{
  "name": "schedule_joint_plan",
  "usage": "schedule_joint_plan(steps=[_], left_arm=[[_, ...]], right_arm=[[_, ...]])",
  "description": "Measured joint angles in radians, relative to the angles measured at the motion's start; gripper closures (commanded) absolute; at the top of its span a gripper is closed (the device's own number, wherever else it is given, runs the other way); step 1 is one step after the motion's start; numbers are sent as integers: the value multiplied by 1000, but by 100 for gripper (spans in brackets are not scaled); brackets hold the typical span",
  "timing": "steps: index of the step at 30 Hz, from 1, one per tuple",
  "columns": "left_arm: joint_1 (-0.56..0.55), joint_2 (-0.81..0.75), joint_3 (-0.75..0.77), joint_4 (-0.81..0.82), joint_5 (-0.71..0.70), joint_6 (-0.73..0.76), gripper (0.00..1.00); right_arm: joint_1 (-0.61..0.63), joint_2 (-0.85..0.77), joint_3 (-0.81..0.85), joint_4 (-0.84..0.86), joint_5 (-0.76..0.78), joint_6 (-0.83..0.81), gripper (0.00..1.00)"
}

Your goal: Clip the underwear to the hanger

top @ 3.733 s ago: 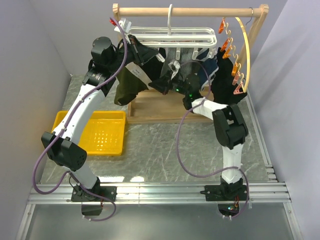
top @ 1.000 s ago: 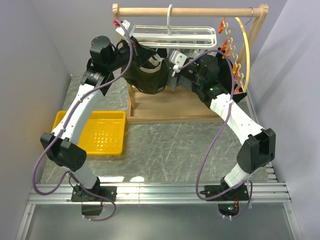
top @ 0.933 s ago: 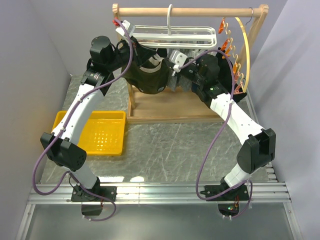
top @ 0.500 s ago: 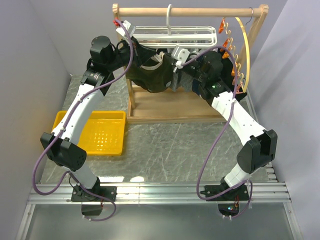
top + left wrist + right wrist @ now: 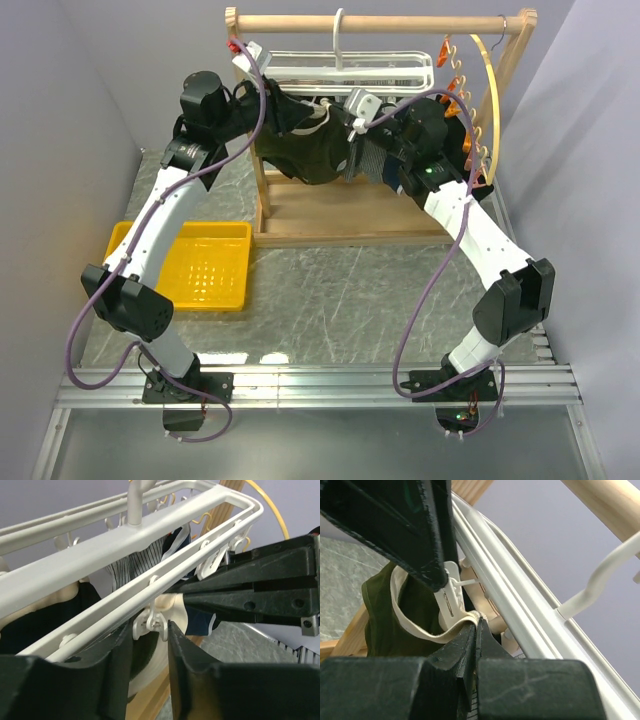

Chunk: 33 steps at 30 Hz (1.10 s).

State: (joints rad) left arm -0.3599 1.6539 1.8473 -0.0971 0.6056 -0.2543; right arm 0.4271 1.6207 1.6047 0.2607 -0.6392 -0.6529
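The white grid hanger [image 5: 400, 65] hangs from the wooden rail. The olive underwear [image 5: 300, 155] dangles under its left half. My left gripper [image 5: 285, 108] is up at the hanger's near bar; in the left wrist view its jaws [image 5: 150, 632] close around a white dangling clip [image 5: 150, 624], with the beige waistband behind it. My right gripper [image 5: 342, 125] is shut on the underwear's beige waistband [image 5: 432, 634] and holds its edge right at that clip [image 5: 449, 594]. The right wrist view also shows the olive fabric [image 5: 382, 620] and the hanger bars [image 5: 520, 605].
A wooden rack [image 5: 380, 22] carries the hanger. A curved hoop with orange clips [image 5: 488, 95] hangs at its right. A striped garment [image 5: 372, 160] and a navy one [image 5: 200, 617] hang on the hanger. A yellow tray [image 5: 190, 265] lies at the left.
My right gripper has moved up with the waistband, from below the hanger to the clip held by my left gripper. The underwear has risen with it. The left arm has barely moved.
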Motion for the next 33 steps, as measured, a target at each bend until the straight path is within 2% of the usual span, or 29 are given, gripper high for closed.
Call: schedule_joint_plan(steps=[6,8,10,16,21,29,30,33], left_arm=[[6,5,0,-60,-3,-5,50],[8,8,-2,-72,-6,-6,40],[8,10,-2,-82,-13,-12,36],[19,5,-13,-76,-22,-29,12],[42,-52,-86,-37,-12,-56,9],[82,-300,-263,-20,7,-76,1],[87,-333,-287,-19,6,-77,1],[105,-424,-367,-20,-2,-87,1]], right_arm=[[-5,0,3,-2,-2,0,100],[-6,1,5,-3,-2,0,100],[-5,2,6,-4,-2,0,100],[-6,8,24,-16,-3,-3,100],[-5,9,34,-31,-1,-4,100],[-5,6,-6,-58,20,-20,100],[-5,3,-24,-62,24,-22,99],[-4,-11,-98,-72,39,-24,85]])
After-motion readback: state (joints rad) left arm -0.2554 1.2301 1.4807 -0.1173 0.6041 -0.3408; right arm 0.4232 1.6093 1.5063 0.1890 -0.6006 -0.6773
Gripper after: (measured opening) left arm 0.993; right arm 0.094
